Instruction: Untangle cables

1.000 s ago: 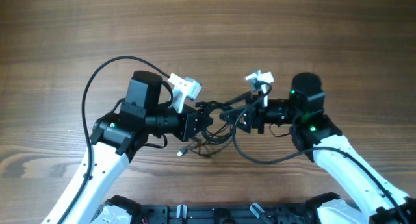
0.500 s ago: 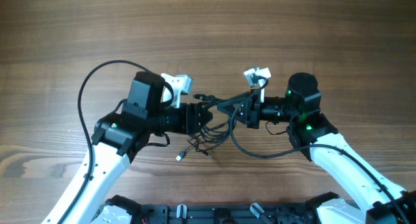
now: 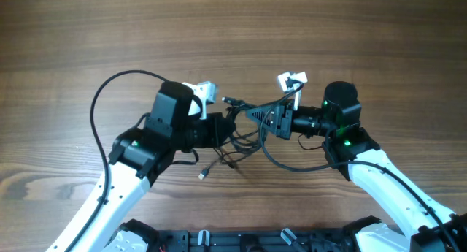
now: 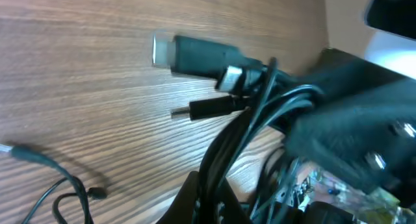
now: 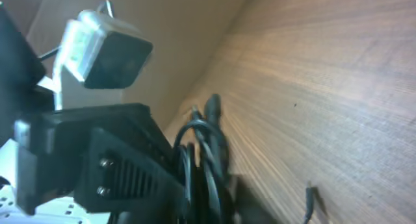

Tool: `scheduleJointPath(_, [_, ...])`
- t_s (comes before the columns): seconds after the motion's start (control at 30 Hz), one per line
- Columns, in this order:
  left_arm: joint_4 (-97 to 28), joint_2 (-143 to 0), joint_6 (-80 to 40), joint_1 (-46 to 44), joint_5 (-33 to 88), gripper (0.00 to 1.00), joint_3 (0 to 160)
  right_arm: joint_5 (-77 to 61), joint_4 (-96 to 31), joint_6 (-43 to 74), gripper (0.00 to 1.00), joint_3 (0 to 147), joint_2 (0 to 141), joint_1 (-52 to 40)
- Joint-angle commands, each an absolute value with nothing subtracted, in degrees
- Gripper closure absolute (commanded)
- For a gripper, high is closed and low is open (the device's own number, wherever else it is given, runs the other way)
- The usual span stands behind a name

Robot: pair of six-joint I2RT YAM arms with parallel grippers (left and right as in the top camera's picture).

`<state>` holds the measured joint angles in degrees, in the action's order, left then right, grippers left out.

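Note:
The cables [image 3: 244, 131] are a knotted bundle of thin black cords held above the table between my two grippers. My left gripper [image 3: 230, 128] is shut on the bundle from the left. My right gripper [image 3: 257, 119] is partly open around it on the right, almost touching the left one. A silver-tipped plug [image 3: 203, 174] hangs down onto the table, and another plug [image 3: 228, 101] sticks out at the top. In the left wrist view the cords [image 4: 224, 146] run up between my fingers [image 4: 188, 198] to two plugs [image 4: 198, 55]. In the right wrist view the cords [image 5: 205, 143] sit in the jaws.
A loose loop of the right arm's own cable sags beside the bundle. A thin cord [image 4: 55, 185] lies on the wooden table [image 3: 292, 33] at the lower left of the left wrist view. The left arm's thick black cable [image 3: 98, 113] arcs out to the left.
Both grippers have shifted toward the far side with the bundle. The cords between them have bunched up, and the upper plug now sticks out at the top.

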<state>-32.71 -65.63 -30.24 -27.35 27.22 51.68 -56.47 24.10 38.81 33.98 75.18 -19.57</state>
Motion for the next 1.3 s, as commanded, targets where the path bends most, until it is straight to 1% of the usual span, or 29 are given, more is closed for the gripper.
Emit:
scheduleJointPath(0.0, [-32.58, -65.52, -27.88, -27.24, 23.86, 0.96, 52.1, -56.99, 24.12, 38.96, 0.13, 34.15, 75.55, -19.44])
scheduleJointPath(0.03, [-33.06, -65.08, -27.9, -26.2, 22.68, 0.96, 52.1, -56.97, 23.7, 38.96, 0.0, 34.15, 75.55, -18.92])
scheduleJointPath(0.13, [-33.82, -62.08, -30.02, -20.56, 20.12, 0.96, 52.1, -56.93, 20.6, 38.98, 0.0, 34.15, 75.55, -16.6])
scheduleJointPath(0.23, [-33.74, -59.51, -30.96, -16.32, 18.33, 0.96, 52.1, -56.95, 18.46, 39.13, 0.0, 34.15, 75.55, -16.86])
scheduleJointPath(0.33, [-33.65, -58.43, -30.94, -13.78, 18.35, 0.96, 52.1, -56.45, 17.02, 38.96, 0.0, 34.15, 75.55, -18.17])
scheduleJointPath(0.4, [-33.65, -58.5, -30.94, -13.61, 18.33, 0.96, 52.1, -56.27, 17.15, 38.94, 0.01, 34.15, 75.55, -18.92])
scheduleJointPath(0.47, [-33.65, -58.5, -30.96, -13.61, 18.35, 0.96, 52.1, -55.46, 17.1, 38.92, 0.08, 34.15, 75.55, -20.14])
scheduleJointPath(0.5, [-33.65, -58.5, -30.96, -13.58, 18.35, 0.96, 52.1, -54.02, 17.06, 38.79, 0.15, 34.15, 75.55, -21.21])
scheduleJointPath(0.53, [-33.63, -58.5, -30.96, -13.58, 18.35, 0.96, 52.1, -51.75, 17.02, 38.28, 0.3, 34.15, 75.55, -22.31])
scheduleJointPath(0.6, [-33.63, -58.5, -30.96, -13.58, 18.33, 0.96, 52.1, -49.32, 17.06, 38.35, 0.53, 34.15, 75.55, -23.66])
scheduleJointPath(0.67, [-33.56, -58.5, -30.96, -13.58, 18.33, 0.96, 52.1, -48.84, 17.04, 38.52, 0.63, 34.15, 75.55, -25.5])
scheduleJointPath(0.73, [-33.19, -58.5, -32.14, -13.58, 17.98, 0.96, 52.1, -48.84, 17.02, 38.98, 0.62, 34.15, 75.55, -27.33])
scheduleJointPath(0.77, [-33.1, -58.5, -34.24, -13.61, 16.78, 0.96, 52.1, -48.77, 16.99, 38.94, 0.59, 34.15, 75.55, -28.16])
scheduleJointPath(0.8, [-33.04, -58.5, -36.86, -13.61, 15.07, 0.96, 52.1, -47.75, 16.73, 38.94, 0.49, 34.15, 75.55, -29.61])
scheduleJointPath(0.83, [-32.99, -58.5, -39.53, -13.61, 12.78, 0.96, 52.1, -46.26, 16.56, 38.89, 0.45, 34.15, 75.55, -30.92])
scheduleJointPath(0.87, [-32.99, -58.5, -41.04, -13.61, 11.53, 0.96, 52.1, -44.49, 16.4, 38.94, 0.37, 34.15, 75.55, -31.97])
scheduleJointPath(0.9, [-32.99, -58.5, -42.3, -13.61, 10.59, 0.96, 52.1, -41.63, 16.38, 38.94, 0.33, 34.15, 75.55, -33.15])
scheduleJointPath(0.97, [-32.77, -58.5, -43.16, -13.61, 10.37, 0.96, 52.1, -34.61, 16.43, 38.96, 0.3, 34.15, 75.55, -35.31])
scheduleJointPath(1.03, [-32.8, -58.5, -43.13, -13.61, 10.37, 0.96, 52.1, -30.76, 16.75, 38.98, 0.32, 34.15, 75.55, -36.73])
scheduleJointPath(1.1, [-32.82, -58.5, -43.11, -13.61, 10.39, 0.96, 52.1, -29.47, 18.41, 39.03, 0.4, 34.15, 75.55, -36.93])
scheduleJointPath(1.17, [-33.12, -58.5, -43.09, -13.61, 10.41, 0.96, 52.1, -27.81, 20.93, 39.0, 0.44, 34.15, 75.55, -36.1])
scheduleJointPath(1.23, [-33.21, -58.5, -42.41, -13.61, 10.44, 0.96, 52.1, -27.35, 23.64, 39.24, 0.52, 34.15, 75.55, -34.46])
scheduleJointPath(1.27, [-33.23, -58.5, -42.41, -13.61, 10.46, 0.96, 52.1, -27.35, 24.32, 39.86, 0.53, 34.15, 75.55, -33.69])
